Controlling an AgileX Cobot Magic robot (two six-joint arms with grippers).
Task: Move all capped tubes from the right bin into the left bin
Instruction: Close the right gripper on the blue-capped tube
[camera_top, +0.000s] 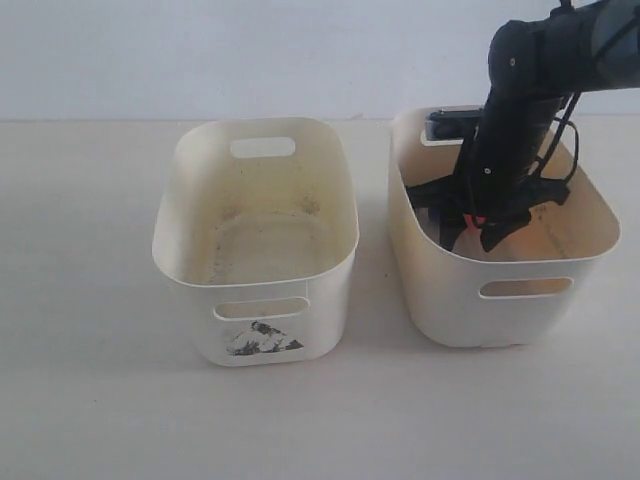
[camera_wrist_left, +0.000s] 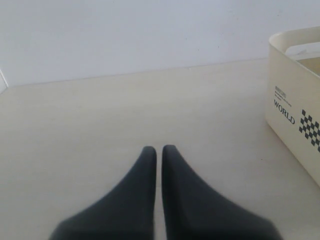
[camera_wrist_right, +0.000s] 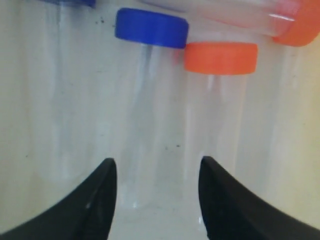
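Cream surface (camera_top: 90, 400) first, carrying two plastic bins side by side. The left bin (camera_top: 330, 320), whitish with a torn sticker (camera_top: 262, 340) on its front wall, shows a speckled floor and no tube. The right bin (camera_top: 450, 310), yellower, has the right arm (camera_top: 520, 110) plunged into it from the far edge.

Off to the side, the left hand (camera_wrist_left: 159, 150) is held nearly level well above bare surface with its fingers pressed together, holding nothing.

Down inside the right bin, the right hand (camera_wrist_right: 157, 161) is about half open and gripping nothing yet. The capped tubes lie on the bin floor in front of it. A blue-capped tube (camera_wrist_right: 142, 115) runs between the fingers, and an orange-capped tube (camera_wrist_right: 217, 110) lies just beside it, its lower end behind one finger. Another orange cap (camera_wrist_right: 300, 25) and a sliver of blue cap (camera_wrist_right: 70, 2) peek in beyond.

This looks like the first pick, with the approach made and the grasp not yet taken. The next move calls for settling on the blue-capped tube alone. With the orange one so close, the hand needs a nudge away from it before closing, or both may get caught.
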